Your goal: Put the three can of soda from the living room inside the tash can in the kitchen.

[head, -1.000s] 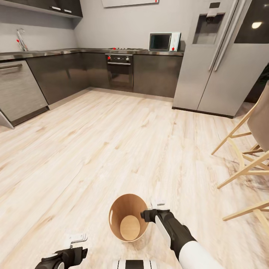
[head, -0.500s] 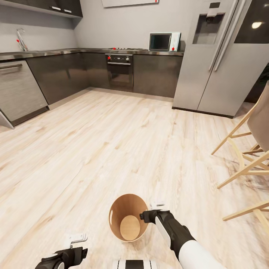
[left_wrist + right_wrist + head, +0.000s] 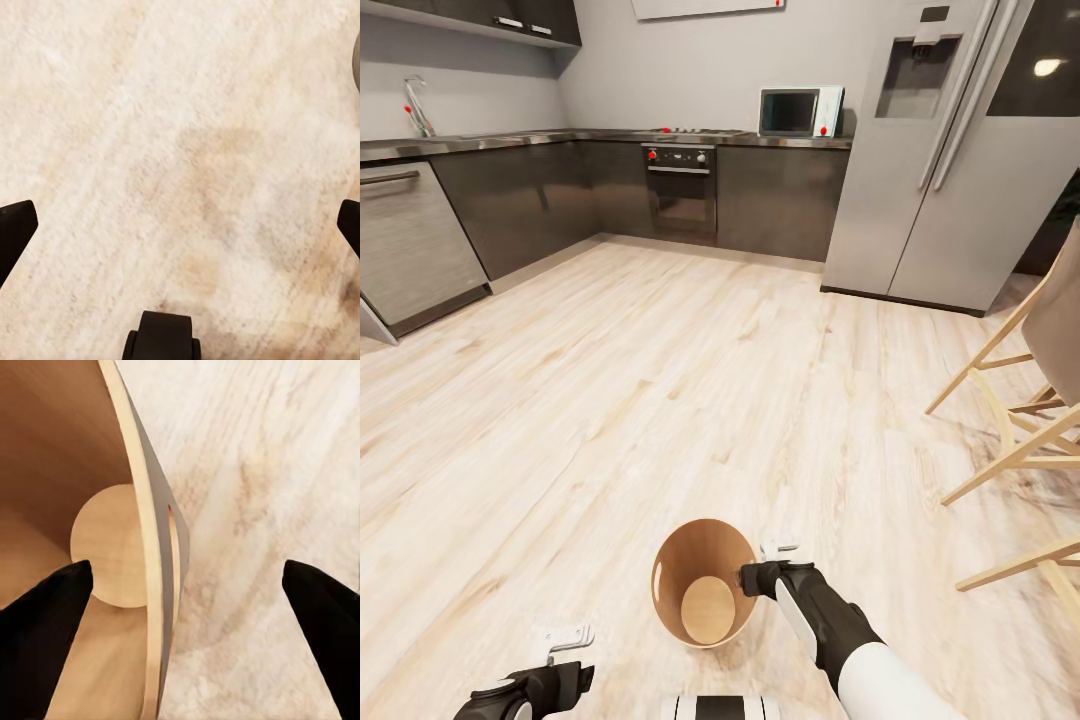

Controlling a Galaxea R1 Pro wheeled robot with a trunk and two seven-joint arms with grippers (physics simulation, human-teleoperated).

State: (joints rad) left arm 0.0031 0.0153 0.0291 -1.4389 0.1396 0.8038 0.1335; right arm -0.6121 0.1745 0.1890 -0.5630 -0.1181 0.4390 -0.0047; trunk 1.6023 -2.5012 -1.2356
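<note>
Starting at the right gripper [image 3: 765,562]: spread wide, with nothing pinched inside. Seen up close as two dark fingers [image 3: 52,607] far apart, one on each side of a thin wooden wall. Belongs, that wall, to the tash can [image 3: 665,570], so one finger hangs over the inside and the other over the outside. Neither finger touches the wood. Looking down past the wall [image 3: 146,547] to the round bottom [image 3: 105,547]: plain, brown and bare. Stands straight up on the pale floor [image 3: 660,400], mouth to the ceiling, right in front of the robot. Lies, then, straight below the right gripper and just to its left side. Probably means shifting that way, over the middle of the mouth, for anything to fall in cleanly. Moving out to the left gripper [image 3: 565,640]: also spread open [image 3: 184,217], holding nothing, low over bare floor [image 3: 187,112] and well apart from the bin. Much nearer on the right side, so best to use the right arm for any drop. Farther out: dark cabinets [image 3: 780,200] along the back wall, a black oven [image 3: 680,195], a small microwave [image 3: 792,112], a tall steel fridge [image 3: 920,180], and pale wooden chair legs [image 3: 1010,430] off to the right. Looks like the kitchen, with soda yet to fetch from the living room.
</note>
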